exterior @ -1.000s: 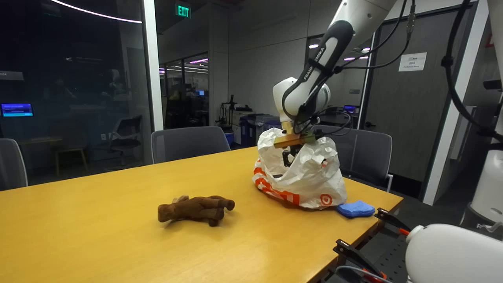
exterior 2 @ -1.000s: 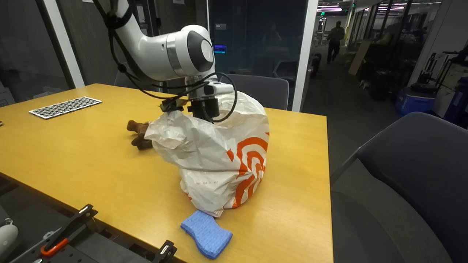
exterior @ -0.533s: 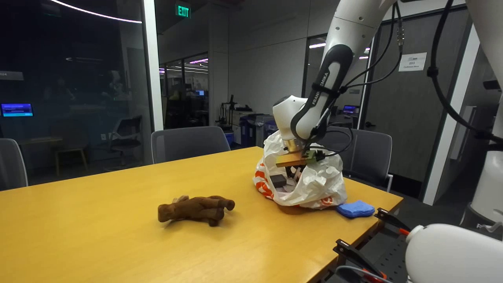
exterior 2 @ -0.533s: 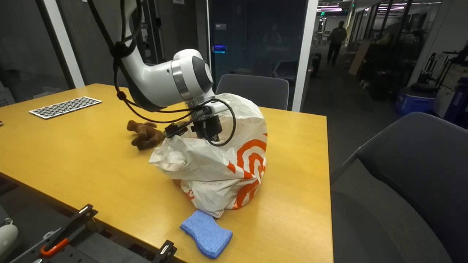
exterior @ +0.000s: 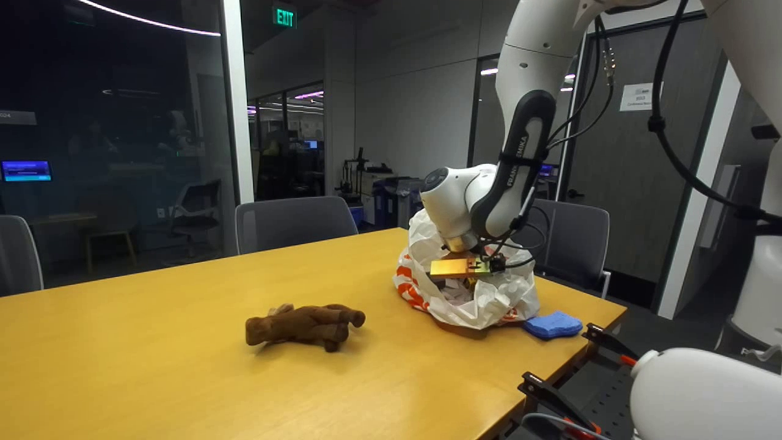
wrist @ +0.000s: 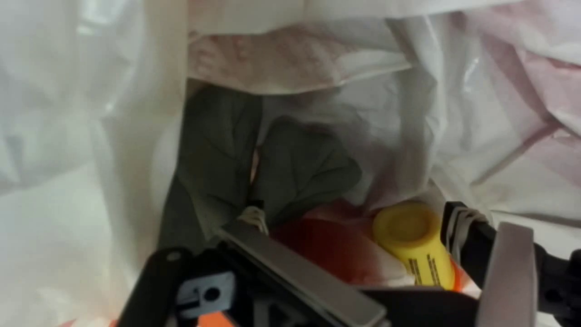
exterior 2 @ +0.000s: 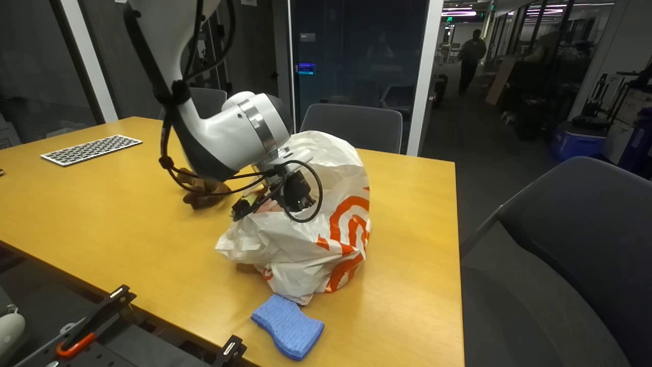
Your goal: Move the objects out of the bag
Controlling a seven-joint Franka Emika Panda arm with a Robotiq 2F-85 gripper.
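Note:
The white plastic bag (exterior: 519, 299) with red print stands at the table corner; it also shows in the other camera's exterior view (exterior 2: 300, 270). My gripper (wrist: 356, 215) is open inside the bag, its fingers wide apart with nothing held. In the wrist view a yellow cylindrical thing (wrist: 426, 254) with black print lies between the fingers, closer to the right-hand one. A dark grey-green folded item (wrist: 299, 168) lies beyond the left-hand finger. A brown plush toy (exterior: 305, 324) lies on the table, partly behind the arm in an exterior view (exterior 2: 204, 196). A blue sponge (exterior: 553, 325) lies beside the bag.
The yellow table (exterior: 183, 354) carries a white-framed checkerboard (exterior 2: 91, 149) at its far side. Black clamps (exterior 2: 229, 351) sit at the table edge near the robot mount. Grey chairs (exterior 2: 356, 125) stand around the table. Loose bag walls surround the gripper.
The arm has come down and tilted, moving my gripper deeper into the bag. The bag's near rim has sagged lower and its mouth is wider. The toy and sponge have not moved.

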